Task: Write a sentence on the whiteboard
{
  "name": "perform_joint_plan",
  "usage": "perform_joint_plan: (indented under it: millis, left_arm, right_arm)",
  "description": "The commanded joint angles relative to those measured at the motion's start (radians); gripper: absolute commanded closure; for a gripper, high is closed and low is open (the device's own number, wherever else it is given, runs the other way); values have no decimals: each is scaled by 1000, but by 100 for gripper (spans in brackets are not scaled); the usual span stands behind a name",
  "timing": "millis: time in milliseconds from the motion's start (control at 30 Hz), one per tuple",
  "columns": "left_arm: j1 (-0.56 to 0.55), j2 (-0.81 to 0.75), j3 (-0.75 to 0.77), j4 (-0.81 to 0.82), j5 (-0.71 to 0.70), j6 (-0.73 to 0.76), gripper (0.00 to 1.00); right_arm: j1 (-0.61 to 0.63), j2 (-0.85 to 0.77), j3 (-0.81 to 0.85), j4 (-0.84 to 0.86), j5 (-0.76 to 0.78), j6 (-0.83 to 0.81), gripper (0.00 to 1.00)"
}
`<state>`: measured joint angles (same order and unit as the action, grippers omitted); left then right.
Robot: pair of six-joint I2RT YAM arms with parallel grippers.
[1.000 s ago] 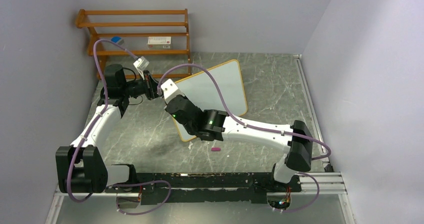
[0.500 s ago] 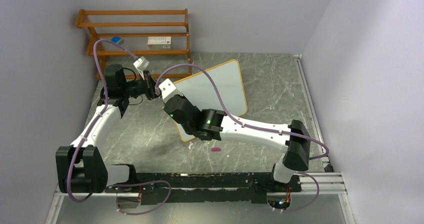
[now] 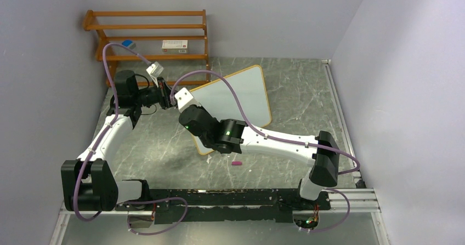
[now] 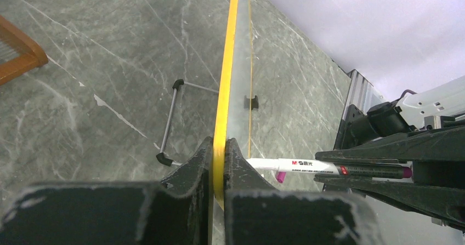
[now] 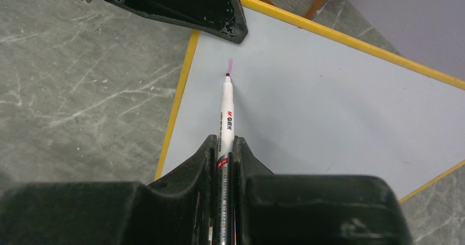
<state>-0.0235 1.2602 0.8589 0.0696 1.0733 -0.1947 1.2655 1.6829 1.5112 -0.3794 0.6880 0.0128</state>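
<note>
The whiteboard (image 3: 236, 100) stands propped at a slant near the middle of the table (image 3: 296, 86), its long axis running from about 8 to 2 o'clock in the top view. The part of its face that shows is blank but for a short purple stroke. No more of the sentence is visible, so by my reading the writing is only at its first stroke.

A white marker (image 5: 226, 113) points at the board's upper left corner. In the right wrist view its long axis runs straight from 6 to 12 o'clock, with the purple nib at the 12 end, just inside the yellow frame. Whether the nib touches the surface or hovers just off it I cannot tell. The right gripper (image 5: 224, 146) is clamped on the marker's barrel with both fingers pressed to it, so the writing surface lies dead ahead at 12 o'clock from that hand.

The left gripper (image 4: 218, 163) is pinched closed on the board's frame edge, one finger on each face, and seems to steady it. From the nib it sits at about 11 o'clock, close by. The line would have to run toward 3 o'clock across the open white, away from that clamp, and the right arm is the one placed to do it.

A small pink piece (image 3: 237, 163), likely the cap, lies on the table at 6 o'clock from the board. A wooden shelf (image 3: 145, 36) stands at 10 o'clock.
</note>
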Motion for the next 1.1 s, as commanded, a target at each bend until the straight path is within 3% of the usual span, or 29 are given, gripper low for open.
perform_joint_plan:
  millis: [0,867,1067]
  left_arm:
    - [-15,-11,11,-18,-13,74,95]
    - [-14,-11,13,-25,-22,78,95]
    - [-14,-8,12,-23,-21,77,95]
  right_arm:
    - [3,14,23,-43,-12,40,100]
    - [41,2,-17,-145,-28,134,100]
    - [47,-53,-39,-75,17,103,100]
